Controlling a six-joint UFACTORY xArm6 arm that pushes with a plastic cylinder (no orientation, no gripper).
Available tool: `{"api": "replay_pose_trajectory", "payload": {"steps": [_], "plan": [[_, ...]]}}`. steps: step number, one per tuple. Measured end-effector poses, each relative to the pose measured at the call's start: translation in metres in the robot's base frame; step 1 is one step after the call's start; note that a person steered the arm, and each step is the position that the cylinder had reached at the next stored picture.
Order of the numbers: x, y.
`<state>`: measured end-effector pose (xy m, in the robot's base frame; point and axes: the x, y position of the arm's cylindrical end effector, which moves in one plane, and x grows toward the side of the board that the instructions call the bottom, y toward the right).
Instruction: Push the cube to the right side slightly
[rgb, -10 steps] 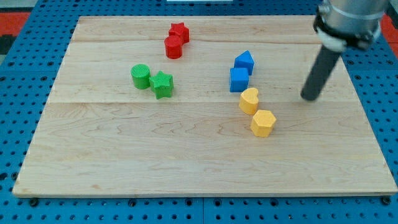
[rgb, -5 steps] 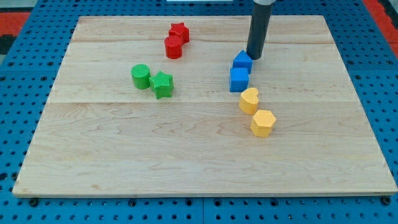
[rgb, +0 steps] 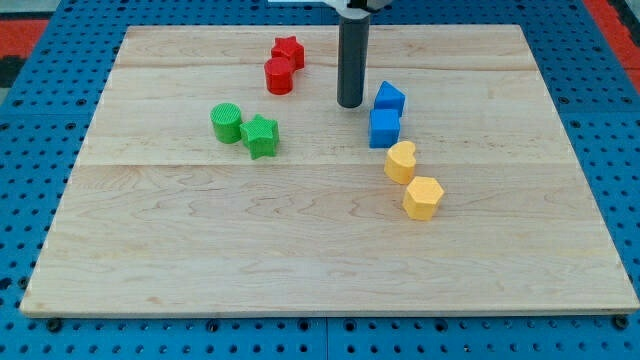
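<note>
While my tip (rgb: 350, 104), a bare rod with no jaws and holding nothing, is resting near the board's top centre, the blue cube (rgb: 384, 128) is sitting just to its lower right, apart, so I'm judging a rightward shove needs dropping lower first.

My tip (rgb: 350, 104) rests on the worktop (rgb: 300, 250) just left of the blue cube (rgb: 384, 128), slightly above it and apart from it. Another blue block (rgb: 391, 99) touches the cube's top; a yellow heart (rgb: 401, 161) sits just below it.
</note>
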<state>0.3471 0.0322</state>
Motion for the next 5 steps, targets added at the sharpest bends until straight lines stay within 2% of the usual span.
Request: {"api": "replay_pose_trajectory", "payload": {"steps": [1, 2, 3, 4, 5], "plan": [[0.004, 0.002], [0.026, -0.004], [0.034, 0.022], [0.033, 0.021], [0.033, -0.015]]}}
